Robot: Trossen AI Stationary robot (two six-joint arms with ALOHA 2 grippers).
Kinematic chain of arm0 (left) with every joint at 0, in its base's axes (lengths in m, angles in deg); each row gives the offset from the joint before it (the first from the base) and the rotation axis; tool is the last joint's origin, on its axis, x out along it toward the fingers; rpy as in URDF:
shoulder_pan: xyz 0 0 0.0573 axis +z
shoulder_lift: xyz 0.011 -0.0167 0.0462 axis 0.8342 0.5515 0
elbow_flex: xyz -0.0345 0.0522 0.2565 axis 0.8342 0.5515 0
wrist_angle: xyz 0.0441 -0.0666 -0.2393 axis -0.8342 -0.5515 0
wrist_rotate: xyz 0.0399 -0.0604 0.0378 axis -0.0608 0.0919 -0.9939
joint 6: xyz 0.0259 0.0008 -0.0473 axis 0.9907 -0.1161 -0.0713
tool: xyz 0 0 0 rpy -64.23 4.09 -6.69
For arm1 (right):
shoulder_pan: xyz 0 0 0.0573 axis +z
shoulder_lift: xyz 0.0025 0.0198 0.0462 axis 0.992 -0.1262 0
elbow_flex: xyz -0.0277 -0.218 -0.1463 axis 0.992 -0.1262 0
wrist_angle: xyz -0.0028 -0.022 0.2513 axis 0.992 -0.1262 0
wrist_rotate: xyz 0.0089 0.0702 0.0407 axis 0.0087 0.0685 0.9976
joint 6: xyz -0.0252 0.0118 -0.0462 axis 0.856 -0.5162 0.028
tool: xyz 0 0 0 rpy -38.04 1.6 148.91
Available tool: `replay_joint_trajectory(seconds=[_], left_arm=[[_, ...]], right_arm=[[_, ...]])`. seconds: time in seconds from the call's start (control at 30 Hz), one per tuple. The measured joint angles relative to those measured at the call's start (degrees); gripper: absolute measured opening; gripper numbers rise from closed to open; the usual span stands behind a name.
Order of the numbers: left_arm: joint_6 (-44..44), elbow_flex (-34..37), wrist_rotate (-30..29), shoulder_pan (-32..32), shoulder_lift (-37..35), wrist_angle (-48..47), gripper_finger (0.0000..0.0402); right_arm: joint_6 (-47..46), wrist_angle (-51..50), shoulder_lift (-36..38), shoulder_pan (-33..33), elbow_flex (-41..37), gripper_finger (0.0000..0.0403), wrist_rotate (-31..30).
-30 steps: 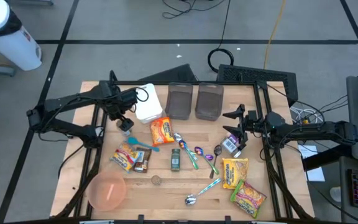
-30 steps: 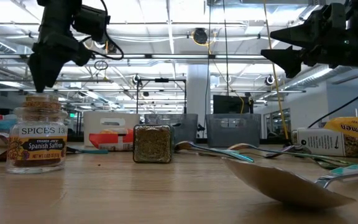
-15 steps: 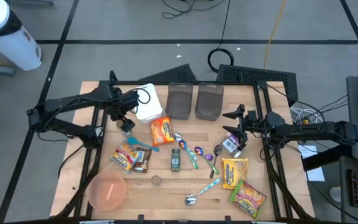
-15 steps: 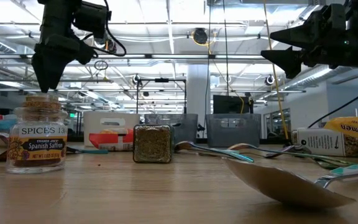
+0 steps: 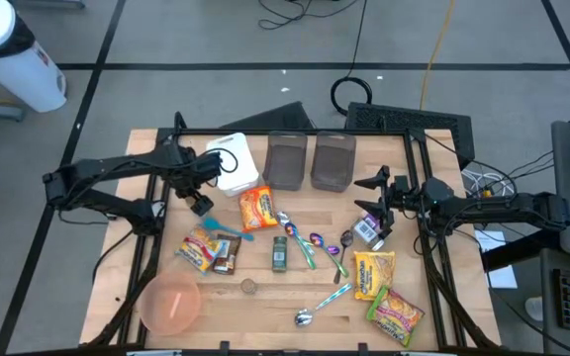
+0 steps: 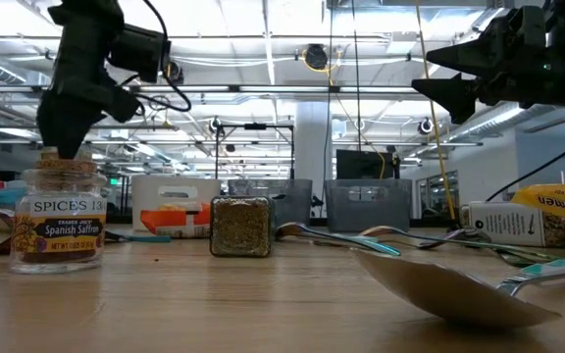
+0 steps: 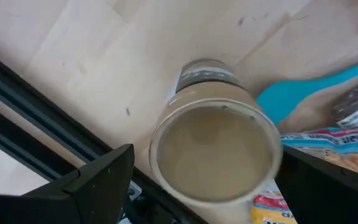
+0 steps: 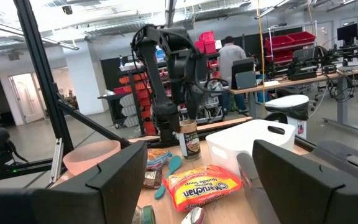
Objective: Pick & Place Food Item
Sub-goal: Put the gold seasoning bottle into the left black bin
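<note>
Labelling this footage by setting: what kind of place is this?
Probably a robotics lab or workshop: desks with monitors, red storage bins, and a wooden table inside a black frame.

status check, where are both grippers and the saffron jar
Left gripper open, hovering right above saffron jar. Right gripper open, waiting over table's right side. Nothing blocking the jar.

this looks like a robotics lab in an open industrial hall: exposed ceiling ducts and strip lights (image 6: 263, 93), red storage bins (image 8: 289, 45) on racks, desks with monitors (image 8: 351, 29), cables (image 5: 433, 49) trailing across the grey floor.
</note>
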Motion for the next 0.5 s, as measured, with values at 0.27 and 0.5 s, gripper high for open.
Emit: replay_joint_trajectory(seconds=[0.27, 0.5], left_arm=[[1.3, 2.8, 0.1, 0.0, 0.0, 4.0, 0.0370], [1.8, 4.3, 0.2, 0.0, 0.0, 7.3, 0.0365]], right_arm=[[0.0, 0.0, 0.0, 0.0, 0.0, 0.0283, 0.0], [0.0, -0.4, 0.0, 0.0, 0.0, 0.0283, 0.0]])
